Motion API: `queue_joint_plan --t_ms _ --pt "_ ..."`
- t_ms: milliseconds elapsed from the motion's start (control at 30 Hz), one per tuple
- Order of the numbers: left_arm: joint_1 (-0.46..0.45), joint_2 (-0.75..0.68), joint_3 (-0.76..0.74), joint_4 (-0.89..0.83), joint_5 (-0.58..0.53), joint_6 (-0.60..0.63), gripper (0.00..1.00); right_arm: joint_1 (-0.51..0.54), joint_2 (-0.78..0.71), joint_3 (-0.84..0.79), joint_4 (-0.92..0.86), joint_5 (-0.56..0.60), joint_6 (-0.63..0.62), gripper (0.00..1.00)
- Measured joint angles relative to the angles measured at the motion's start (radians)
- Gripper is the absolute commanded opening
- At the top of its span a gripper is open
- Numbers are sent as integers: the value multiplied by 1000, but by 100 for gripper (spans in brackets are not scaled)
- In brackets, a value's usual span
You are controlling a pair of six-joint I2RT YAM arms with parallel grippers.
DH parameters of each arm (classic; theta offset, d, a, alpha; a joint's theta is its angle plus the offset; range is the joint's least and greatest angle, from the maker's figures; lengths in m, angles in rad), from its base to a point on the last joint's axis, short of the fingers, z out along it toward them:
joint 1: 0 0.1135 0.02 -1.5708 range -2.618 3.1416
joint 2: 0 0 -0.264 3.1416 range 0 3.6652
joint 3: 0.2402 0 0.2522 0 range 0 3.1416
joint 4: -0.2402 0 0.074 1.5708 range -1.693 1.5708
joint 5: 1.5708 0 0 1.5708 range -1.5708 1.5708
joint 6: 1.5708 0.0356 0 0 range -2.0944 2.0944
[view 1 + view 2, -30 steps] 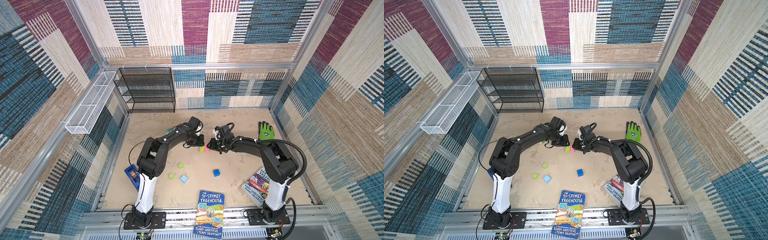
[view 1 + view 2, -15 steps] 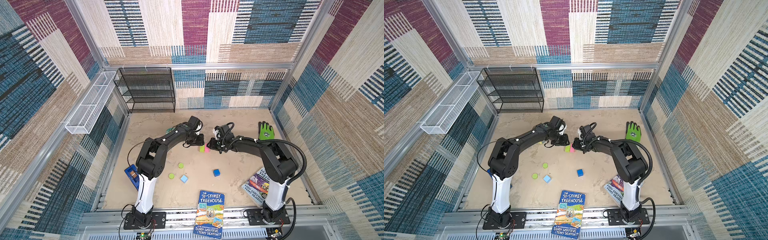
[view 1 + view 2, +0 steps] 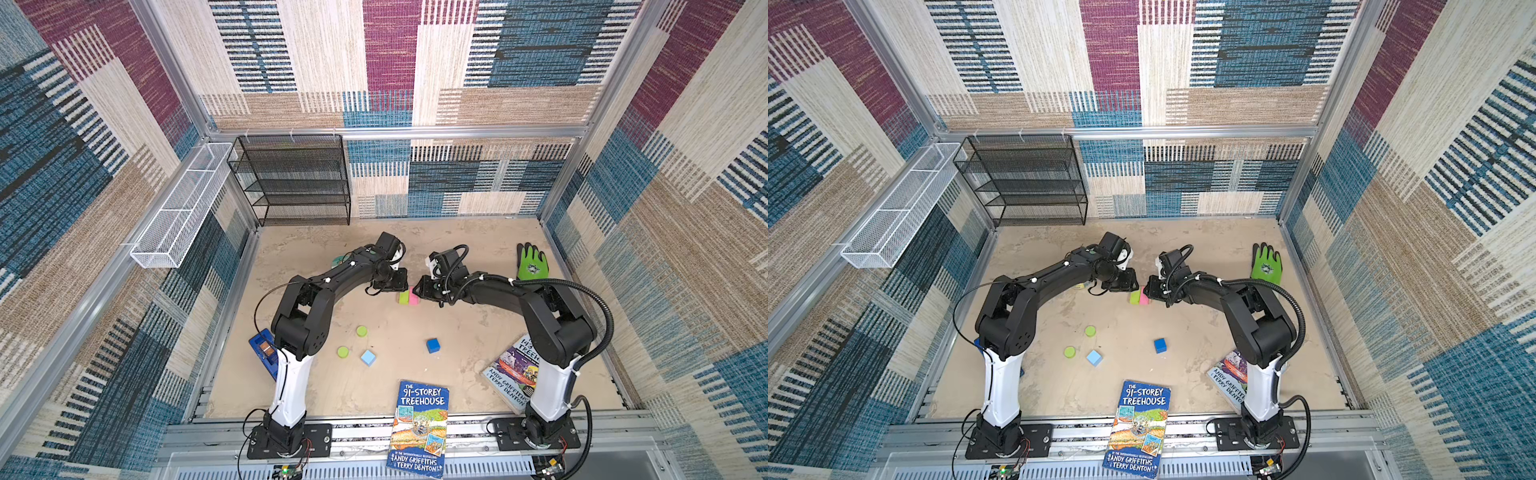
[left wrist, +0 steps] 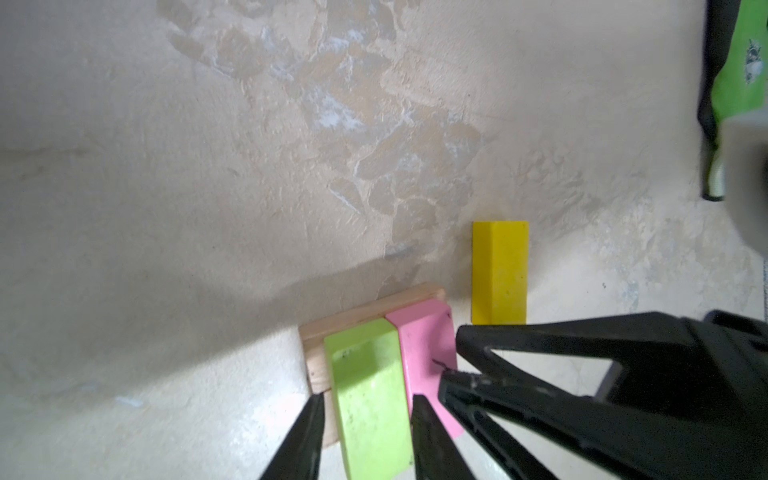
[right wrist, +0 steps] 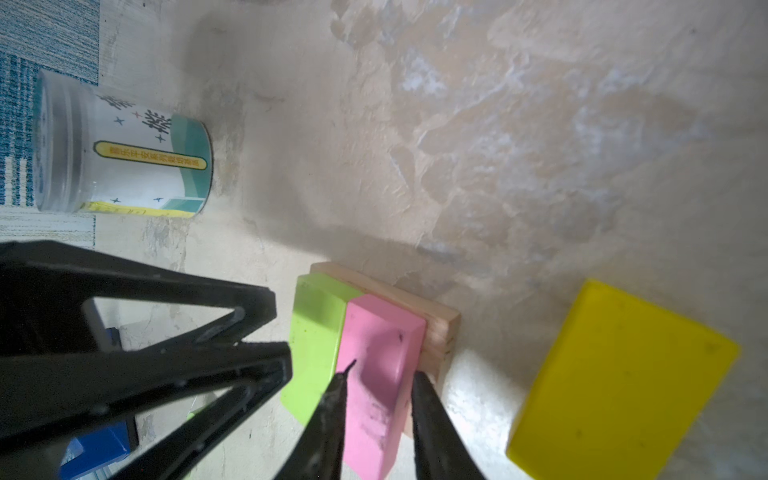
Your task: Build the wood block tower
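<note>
A lime oblong and a pink oblong lie side by side on a tan bar, and show in both top views. My left gripper straddles the lime oblong, with a thin gap at one finger. My right gripper straddles the pink oblong, fingers tight to its sides; whether they press it does not show. A yellow oblong lies just beyond. Two lime round pieces, a light-blue cube and a dark-blue cube lie loose nearer the front.
A round tin stands behind the left arm. A green glove lies at the back right, two books at the front, a blue case by the left arm's base, and a black rack at the back.
No movement shows in the top views. Both arms stay at the lime and pink oblongs.
</note>
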Motion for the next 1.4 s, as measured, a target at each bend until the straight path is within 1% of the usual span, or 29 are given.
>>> queue_joint_plan --t_ms 233,333,500,600,667,767,900,1000,1167,1267,1367,1400 --pt "0 -49 -17 -4 -6 0 40 1 -89 -27 0 11 13 42" --pt "0 -81 -28 -12 -28 0 40 1 -137 -53 0 18 18 46" --pt "0 -164 -62 -40 -37 4 40 1 -237 -111 -3 32 26 51" --pt "-4 -227 -94 -56 -60 8 40 3 -299 -150 -10 47 30 55" --pt "-14 -277 -119 -85 -94 16 40 5 -345 -181 -14 62 30 58" --pt "-39 -350 -153 -138 -137 36 41 10 -402 -225 -16 70 34 59" --pt "-77 -444 -213 -220 -205 55 47 24 -453 -271 -19 70 41 62" --pt "-104 -514 -280 -284 -239 64 53 35 -478 -294 -23 71 45 63" --pt "-138 -604 -385 -385 -266 67 65 37 -520 -316 -41 78 45 64" --pt "-146 -632 -436 -420 -286 68 70 37 -538 -326 -49 91 44 64" --pt "-150 -635 -473 -441 -292 68 79 38 -547 -337 -56 96 43 65" --pt "-154 -630 -480 -447 -294 68 81 38 -549 -341 -57 96 43 65"
